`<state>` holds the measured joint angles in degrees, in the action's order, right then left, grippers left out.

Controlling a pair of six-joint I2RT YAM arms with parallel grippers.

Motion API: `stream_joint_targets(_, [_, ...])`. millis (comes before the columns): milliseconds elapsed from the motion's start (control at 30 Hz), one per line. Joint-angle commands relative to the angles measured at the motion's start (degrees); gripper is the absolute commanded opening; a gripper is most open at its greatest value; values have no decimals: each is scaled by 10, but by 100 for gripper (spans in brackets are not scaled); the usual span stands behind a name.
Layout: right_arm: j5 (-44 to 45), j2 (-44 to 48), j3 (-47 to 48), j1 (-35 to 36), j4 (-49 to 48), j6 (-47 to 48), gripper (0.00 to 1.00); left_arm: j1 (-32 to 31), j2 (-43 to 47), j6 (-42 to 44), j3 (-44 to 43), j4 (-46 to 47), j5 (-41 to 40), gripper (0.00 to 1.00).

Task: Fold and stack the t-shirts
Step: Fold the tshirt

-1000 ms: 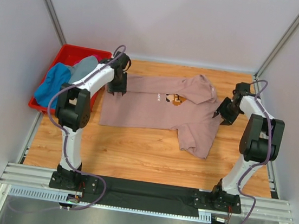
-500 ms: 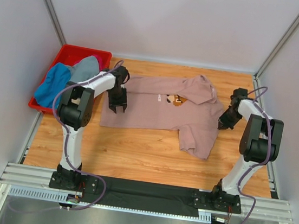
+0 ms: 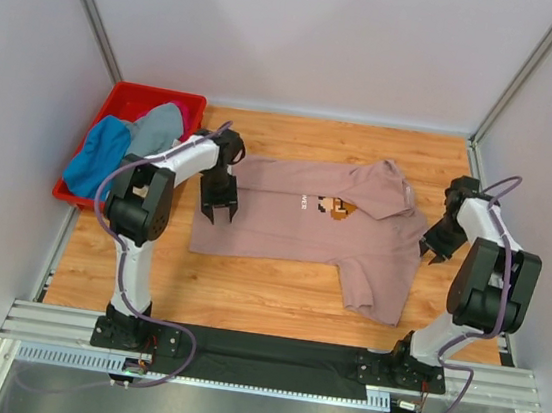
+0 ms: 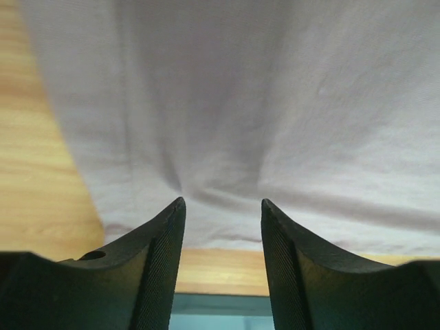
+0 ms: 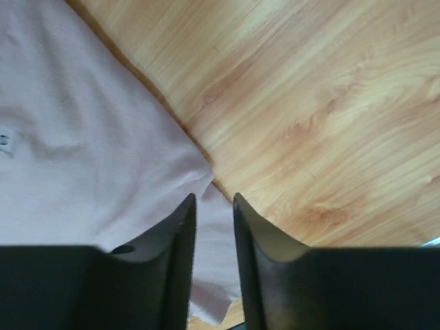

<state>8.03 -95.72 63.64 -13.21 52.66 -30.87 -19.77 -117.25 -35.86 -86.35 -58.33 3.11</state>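
The dusty-pink t-shirt (image 3: 273,228) lies partly folded on the wooden table, its pixel print (image 3: 332,205) facing up and one sleeve hanging toward the near edge. My left gripper (image 3: 218,210) is open with its tips on the shirt's left hem. In the left wrist view (image 4: 222,201) creases in the cloth (image 4: 240,103) run toward the tips. My right gripper (image 3: 436,244) is at the shirt's right edge. In the right wrist view (image 5: 214,196) its jaws stand close together with pink cloth (image 5: 82,137) between them. Blue (image 3: 95,159), grey (image 3: 155,126) and magenta (image 3: 174,110) shirts lie bunched in the crate.
The red plastic crate (image 3: 154,91) stands at the back left, against the left wall. Bare wooden table (image 3: 245,293) lies between the shirt and the arm bases. White walls close in the left, back and right sides.
Both grippers have moved nearer and a little to the right. The pink shirt has slid with them and lies flatter and more stretched out.
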Motion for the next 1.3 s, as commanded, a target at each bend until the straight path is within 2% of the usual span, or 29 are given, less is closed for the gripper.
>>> stream_joint_targets(0, [14, 26, 66, 0, 25, 20, 35, 3, 20, 5, -103, -60, -30, 56])
stream_joint_targets(67, [-15, 15, 132, 1, 24, 32, 42, 12, 9, 16, -158, -69, -66, 57])
stream_joint_targets(100, [-33, 7, 154, 3, 16, 51, 43, 18, 0, 18, -208, -69, -71, 57])
stream_joint_targets(167, [-51, -31, 196, 8, -16, 66, 46, 42, -34, 20, -251, -65, -68, 56])
stream_joint_targets(300, [-173, -140, 352, 22, -64, 162, 48, 78, -133, 27, -383, -88, -83, 52])
stream_joint_targets(433, [-245, -246, 495, 24, -40, 228, 48, 98, -158, 45, -382, -21, -62, 49])
stream_joint_targets(533, [-264, -297, 553, 25, -37, 248, 48, 105, -165, 57, -369, 31, -43, 48])
stream_joint_targets(700, [-281, -343, 582, 37, -60, 280, 50, 105, -202, 84, -403, 17, -109, 48])
stream_joint_targets(967, [-278, -377, 605, 66, -135, 293, 50, 105, -216, 125, -382, 52, -123, 49])
stream_joint_targets(1267, [-216, -427, 637, 100, -128, 341, 48, 105, -228, 143, -378, 71, -123, 49])
